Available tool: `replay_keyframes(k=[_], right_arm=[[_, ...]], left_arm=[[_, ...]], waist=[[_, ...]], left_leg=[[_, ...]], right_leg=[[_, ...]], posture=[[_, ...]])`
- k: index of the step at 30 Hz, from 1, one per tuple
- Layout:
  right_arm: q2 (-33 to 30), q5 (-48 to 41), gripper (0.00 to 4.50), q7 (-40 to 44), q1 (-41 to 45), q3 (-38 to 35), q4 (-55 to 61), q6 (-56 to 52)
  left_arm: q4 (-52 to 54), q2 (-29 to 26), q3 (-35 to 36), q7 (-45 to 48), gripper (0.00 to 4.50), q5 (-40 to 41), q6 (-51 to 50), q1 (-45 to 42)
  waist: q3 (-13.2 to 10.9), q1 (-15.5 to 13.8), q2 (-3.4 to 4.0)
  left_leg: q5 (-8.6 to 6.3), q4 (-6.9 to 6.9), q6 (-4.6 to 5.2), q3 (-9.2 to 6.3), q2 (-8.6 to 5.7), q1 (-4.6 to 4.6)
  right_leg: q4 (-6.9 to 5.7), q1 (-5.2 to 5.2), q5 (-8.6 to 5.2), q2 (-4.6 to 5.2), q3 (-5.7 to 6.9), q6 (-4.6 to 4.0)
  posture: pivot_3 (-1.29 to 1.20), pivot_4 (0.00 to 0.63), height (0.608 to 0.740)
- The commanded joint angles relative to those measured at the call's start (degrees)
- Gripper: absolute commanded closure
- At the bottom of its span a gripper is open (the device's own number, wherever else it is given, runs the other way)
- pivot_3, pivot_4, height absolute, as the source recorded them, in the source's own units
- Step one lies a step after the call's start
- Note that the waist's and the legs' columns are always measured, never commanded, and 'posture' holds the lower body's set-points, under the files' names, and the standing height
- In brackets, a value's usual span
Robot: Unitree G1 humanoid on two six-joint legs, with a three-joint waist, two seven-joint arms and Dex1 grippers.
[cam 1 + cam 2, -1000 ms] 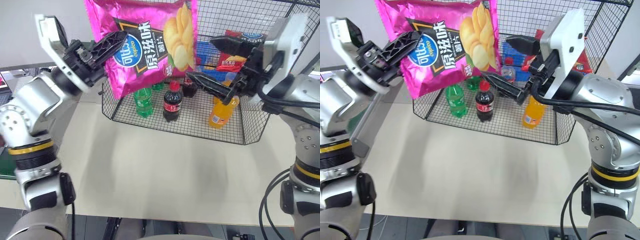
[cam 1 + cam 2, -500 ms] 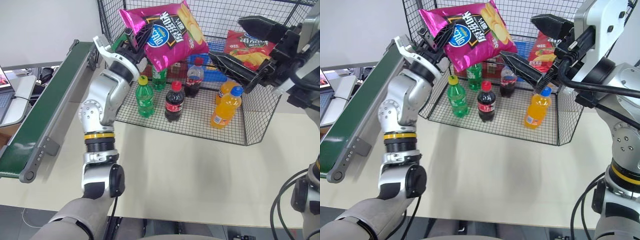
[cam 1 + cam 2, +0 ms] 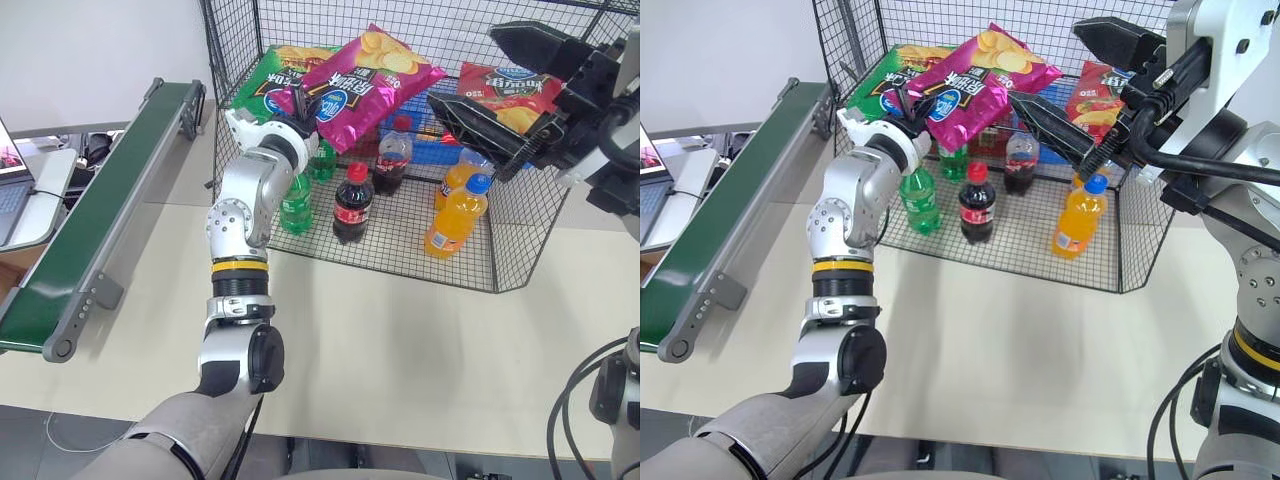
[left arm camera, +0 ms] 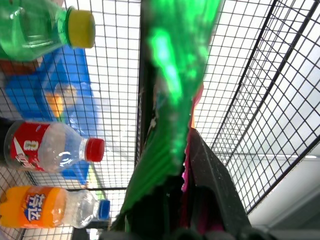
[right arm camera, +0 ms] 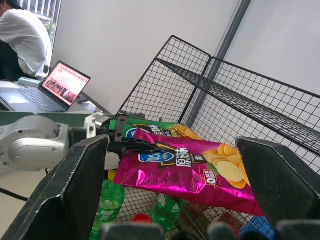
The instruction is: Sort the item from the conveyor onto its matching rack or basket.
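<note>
change: left hand (image 3: 300,100), clamped on pink chip bag (image 3: 372,74), has swung it from up near the camera into the far black wire rack (image 3: 520,215), level over the green chip bag (image 3: 262,80) | right hand (image 3: 490,85) spread, empty | next: release

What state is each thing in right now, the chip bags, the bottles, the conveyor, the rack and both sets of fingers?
Pink chip bag: sealed, held over the bottles inside the rack.
Left gripper: fingers shut on the pink chip bag.
Right gripper: fingers open, holding nothing.
Green chip bag: lying behind the pink one.
Red chip bag: lying in the rack.
Bottles: upright, capped.
Conveyor: bare.
Rack: open-fronted.
</note>
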State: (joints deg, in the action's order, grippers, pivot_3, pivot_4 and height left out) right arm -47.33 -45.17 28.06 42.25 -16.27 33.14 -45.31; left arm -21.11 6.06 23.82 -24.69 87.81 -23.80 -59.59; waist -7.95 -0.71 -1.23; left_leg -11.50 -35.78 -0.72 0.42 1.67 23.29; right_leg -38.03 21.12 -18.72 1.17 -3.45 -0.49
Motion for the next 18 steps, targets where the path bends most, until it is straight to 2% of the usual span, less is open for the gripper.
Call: replay_keyframes(k=[1, 5, 8, 11, 14, 18], right_arm=[[-1.0, -0.5, 0.0, -0.7, 1.2, -2.2, 0.5, 0.5], [-1.0, -0.7, 0.0, -0.8, 1.5, -2.2, 0.1, 0.7], [6.9, 7.8, 0.0, -5.8, 1.0, 9.8, 0.5, 4.6], [9.6, 11.1, 0.0, -6.5, 1.0, 12.3, 0.3, 5.7], [10.5, 12.5, 0.0, -6.3, 0.9, 12.6, 0.1, 6.2], [11.4, 13.4, 0.0, -6.0, 1.7, 12.7, -0.4, 6.1]], left_arm=[[-0.8, 1.5, 0.4, 0.4, 4.49, -1.9, 0.5, -2.5], [-1.9, 2.6, 0.9, 2.2, 4.49, -2.7, 0.4, -4.4], [-0.6, 3.6, 1.0, 2.6, 4.49, -2.7, 0.0, -4.6], [1.1, 4.0, 0.7, 3.0, 4.49, -2.1, -1.1, -3.8], [3.3, 4.3, -0.2, 4.3, 3.56, -1.2, -2.8, -2.9], [5.7, 4.6, -0.1, 3.4, 1.76, -0.5, -3.6, -1.7]], waist=[[0.0, 0.0, 0.0], [0.0, 0.0, 0.0], [0.0, 0.4, 0.0], [0.0, 0.8, 0.01], [0.0, 0.2, 0.02], [0.0, 0.0, 0.02]], left_leg=[[0.0, 0.0, 0.0, 0.0, 0.0, -0.01], [0.02, 0.0, -0.03, 0.02, -0.01, -0.01], [0.04, -0.02, -0.07, 0.06, 0.02, -0.05], [0.29, 0.02, -0.49, 0.02, 0.05, -0.03], [0.38, 0.0, -0.64, -0.06, 0.12, 0.18], [0.37, 0.0, -0.63, -0.12, 0.11, 0.24]], right_leg=[[0.0, 0.0, 0.0, -0.01, -0.01, 0.0], [0.0, 0.0, -0.01, -0.04, -0.02, 0.01], [0.0, -0.01, -0.01, -0.09, -0.09, 0.02], [-0.02, 0.04, -0.02, -0.35, -0.41, 0.03], [0.0, 0.06, -0.02, -0.54, -0.57, 0.04], [0.04, 0.06, -0.02, -0.55, -0.62, 0.04]], posture=[[0.0, 0.15, 0.74], [0.0, 0.15, 0.74], [0.0, 0.15, 0.74], [0.0, 0.15, 0.74], [0.0, 0.15, 0.74], [0.0, 0.15, 0.74]])
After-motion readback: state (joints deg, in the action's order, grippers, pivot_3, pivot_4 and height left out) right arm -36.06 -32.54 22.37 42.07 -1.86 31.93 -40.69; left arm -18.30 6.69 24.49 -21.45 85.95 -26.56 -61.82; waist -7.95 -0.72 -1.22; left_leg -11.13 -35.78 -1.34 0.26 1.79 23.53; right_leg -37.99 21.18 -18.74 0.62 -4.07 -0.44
